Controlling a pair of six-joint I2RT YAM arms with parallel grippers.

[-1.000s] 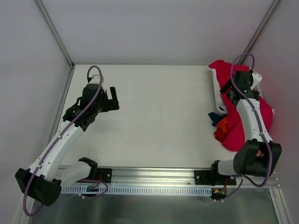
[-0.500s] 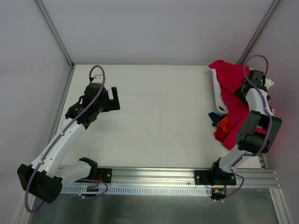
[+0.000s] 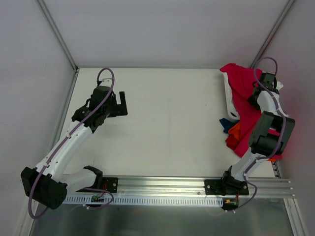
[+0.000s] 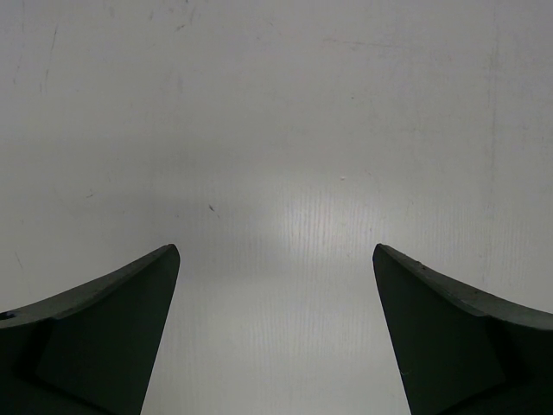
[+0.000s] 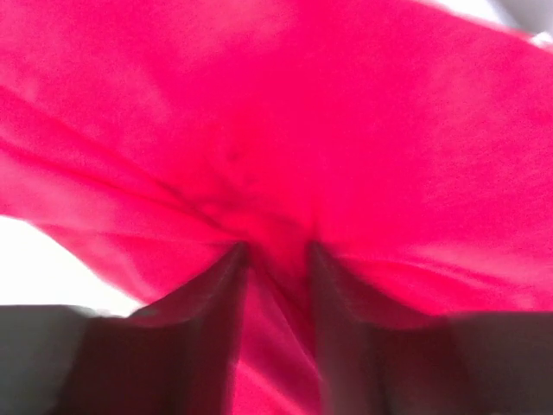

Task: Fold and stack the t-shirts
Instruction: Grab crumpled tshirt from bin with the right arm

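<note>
In the top view the crimson t-shirt point(image 3: 242, 82) lies heaped at the right edge of the white surface point(image 3: 172, 113), running from the upper right corner down toward the middle right of the frame. It is rumpled, not folded. A corner of the orange t-shirt point(image 3: 235, 131) pokes out from under its lower left edge, touching it, with a small dark blue piece point(image 3: 226, 124) just beside the orange. A white object point(image 3: 228, 96) shows along the left border of the heap, partly covered by the crimson cloth.

The right arm bends up over the heap, and the right hand point(image 3: 257, 96) sits down in the crimson cloth at the upper right. Its wrist view is filled with that cloth point(image 5: 285, 130); the right hand point(image 5: 275, 259) has its fingers drawn close, pinching a fold of it, with creases running in toward the fingertips.

The left hand point(image 3: 120, 103) is at the centre left of the top view, well apart from the shirts. In its wrist view the left hand point(image 4: 275, 252) is spread wide, with only the bare surface point(image 4: 276, 130) between and beyond the fingers.
</note>
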